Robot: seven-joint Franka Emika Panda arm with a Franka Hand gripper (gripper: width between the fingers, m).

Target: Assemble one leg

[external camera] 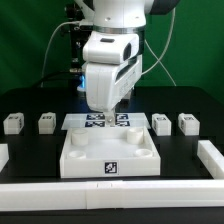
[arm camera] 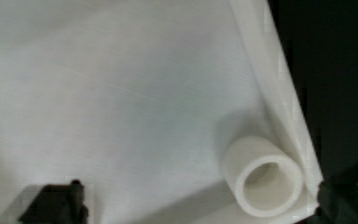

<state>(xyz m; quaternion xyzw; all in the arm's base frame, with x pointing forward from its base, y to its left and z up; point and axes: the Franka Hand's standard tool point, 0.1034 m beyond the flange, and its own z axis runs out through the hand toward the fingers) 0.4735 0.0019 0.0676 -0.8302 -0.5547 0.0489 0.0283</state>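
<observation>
The large white tray-like part [external camera: 110, 158] lies at the table's front middle, with a tag on its front wall. My gripper [external camera: 103, 108] hangs low over its far side, above the marker board [external camera: 108, 121]. In the wrist view the tray's flat white face [arm camera: 123, 100] fills the picture, with a round corner socket [arm camera: 270, 180] near its edge. My gripper [arm camera: 208, 205] is open: one dark finger [arm camera: 55, 203] stands over the tray and the other is past its edge, with nothing held. Several small white legs lie in a row: two at the exterior view's left [external camera: 13, 123] [external camera: 46, 122], two at its right [external camera: 162, 122] [external camera: 188, 122].
White rails border the black table at the front [external camera: 110, 192] and at the exterior view's right [external camera: 210, 152]. A green wall stands behind the arm, and cables hang at the back.
</observation>
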